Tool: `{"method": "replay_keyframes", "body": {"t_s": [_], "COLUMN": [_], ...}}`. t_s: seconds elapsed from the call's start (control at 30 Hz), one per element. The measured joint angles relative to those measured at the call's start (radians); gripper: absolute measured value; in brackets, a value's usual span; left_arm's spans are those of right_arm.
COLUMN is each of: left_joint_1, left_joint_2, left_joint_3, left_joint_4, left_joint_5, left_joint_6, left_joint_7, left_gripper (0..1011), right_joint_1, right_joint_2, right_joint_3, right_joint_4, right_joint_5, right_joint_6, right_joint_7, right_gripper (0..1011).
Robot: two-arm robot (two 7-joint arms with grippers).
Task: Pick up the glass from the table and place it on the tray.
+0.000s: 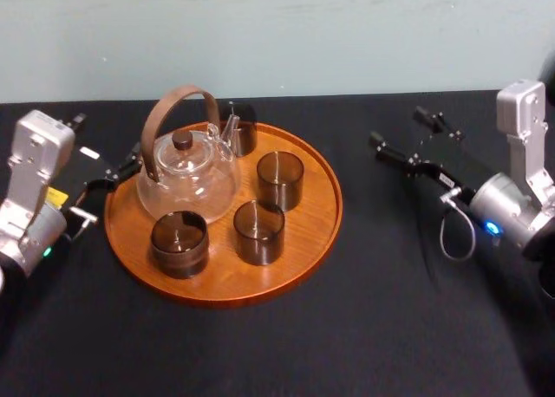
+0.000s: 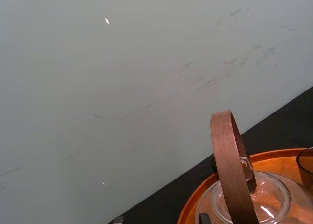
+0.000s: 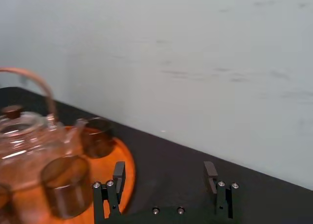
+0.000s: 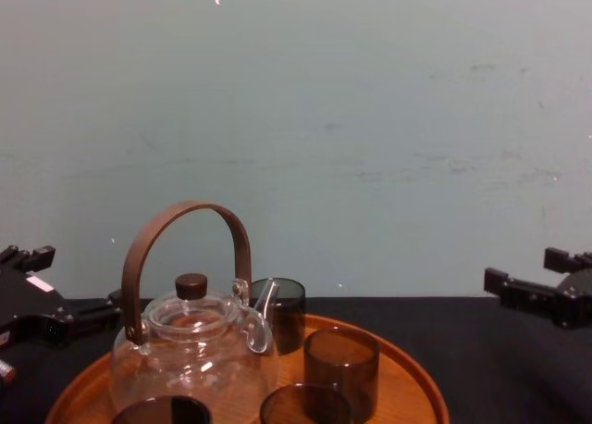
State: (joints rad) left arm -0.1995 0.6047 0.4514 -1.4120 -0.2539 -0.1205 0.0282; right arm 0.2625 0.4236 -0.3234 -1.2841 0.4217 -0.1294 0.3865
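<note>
Nearest glass (image 1: 179,243) upright on tray (image 1: 299,263), mouth up, my left end effector (image 1: 106,146) fingers apart beside the teapot, right end effector (image 1: 412,137) spread wide above table (image 1: 390,319)

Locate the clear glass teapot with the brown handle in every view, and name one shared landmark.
Head view: clear glass teapot left of centre, on the round orange-brown wooden tray.
Left wrist view: teapot close up, handle arching over the lid.
Right wrist view: teapot on the tray, cut by the picture's edge.
Chest view: teapot low, left of centre.
Shared landmark: the tray.
</note>
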Motion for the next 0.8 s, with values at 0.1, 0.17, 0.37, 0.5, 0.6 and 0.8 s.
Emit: {"method": "replay_keyframes", "body": {"t_s": [0.1, 0.17, 0.37, 0.5, 0.6, 0.8], "left_joint_1": [0.000, 0.000, 0.000, 0.000, 0.000, 0.000], "left_joint_2": [0.000, 0.000, 0.000, 0.000, 0.000, 0.000], "left_joint_3": [0.000, 0.000, 0.000, 0.000, 0.000, 0.000], "left_joint_4": [0.000, 0.000, 0.000, 0.000, 0.000, 0.000], "left_joint_5": [0.000, 0.000, 0.000, 0.000, 0.000, 0.000], "left_joint_6": [0.000, 0.000, 0.000, 0.000, 0.000, 0.000], "left_joint_7": [0.000, 0.000, 0.000, 0.000, 0.000, 0.000], "left_gripper": [1001, 1001, 1001, 1001, 1001, 1001], "right_joint_1": [0.014, 0.019, 0.037, 0.040, 0.040, 0.040], "right_joint_2": [-0.023, -0.032, -0.059, -0.067, -0.067, -0.066], "right_joint_3": [0.009, 0.012, 0.021, 0.026, 0.026, 0.025], "right_joint_4": [0.022, 0.033, 0.072, 0.083, 0.083, 0.082], "right_joint_5": [-0.019, -0.029, -0.065, -0.082, -0.082, -0.081], "right_joint_6": [0.004, 0.005, 0.012, 0.018, 0.019, 0.019], "right_joint_7": [-0.037, -0.051, -0.086, -0.099, -0.099, -0.098], "right_gripper": [1002, 1002, 1002, 1002, 1002, 1002]}}
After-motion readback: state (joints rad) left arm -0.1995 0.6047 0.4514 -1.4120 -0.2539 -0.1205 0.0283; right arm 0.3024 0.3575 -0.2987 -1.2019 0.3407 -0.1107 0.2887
